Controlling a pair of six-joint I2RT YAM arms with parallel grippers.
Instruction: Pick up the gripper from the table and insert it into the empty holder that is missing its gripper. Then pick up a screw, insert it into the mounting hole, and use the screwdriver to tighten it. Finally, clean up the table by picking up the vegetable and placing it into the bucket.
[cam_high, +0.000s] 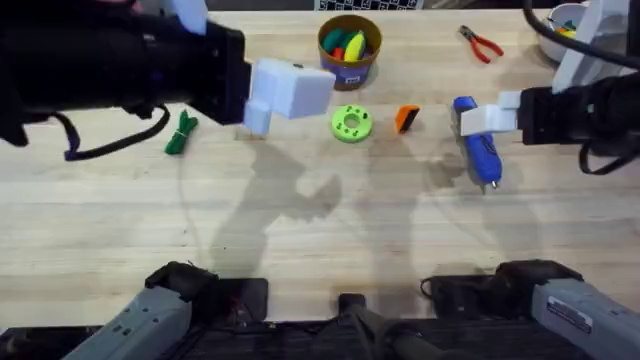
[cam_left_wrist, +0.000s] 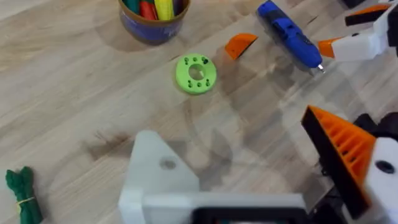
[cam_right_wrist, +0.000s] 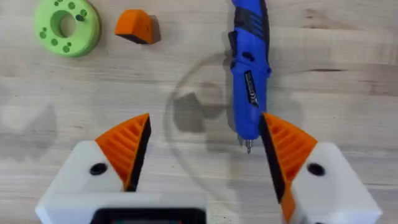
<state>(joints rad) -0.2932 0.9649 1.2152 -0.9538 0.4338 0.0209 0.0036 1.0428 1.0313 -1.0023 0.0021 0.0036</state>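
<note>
Pale wooden tabletop (cam_high: 300, 250) across the whole scene, things strung along its far half.

Left tool (cam_left_wrist: 249, 155) hanging above the tabletop near the green disc, spread wide with nothing between its sides; one side tipped in ribbed orange, the other a bare white mount, the empty holder (cam_left_wrist: 158, 171), dark round hole showing. Right tool (cam_right_wrist: 205, 143) likewise spread wide and gripping nothing, poised just above the tip end of the screwdriver (cam_high: 480, 145), one orange pad close beside the bit.

Bucket (cam_high: 349, 50) at the far middle, yellow rim and blue wall, already carrying bright toy pieces. Screwdriver flat on the wood, blue, pen-shaped, pale tip toward the arms' bases. Green disc (cam_high: 351, 123) with holes just in front of the bucket. Vegetable (cam_high: 181, 133) well off to the left, dark green, tied bundle, lying loose.

Gripper (cam_high: 406, 118) between disc and screwdriver, untouched: small orange wedge, black along one side, resting on the wood.

Judged stage: the very first, picking up the gripper, not yet begun. Next move likely: shift the right tool sideways from screwdriver to wedge, lower, close across its flanks, then line it up squarely with the bare mount.
</note>
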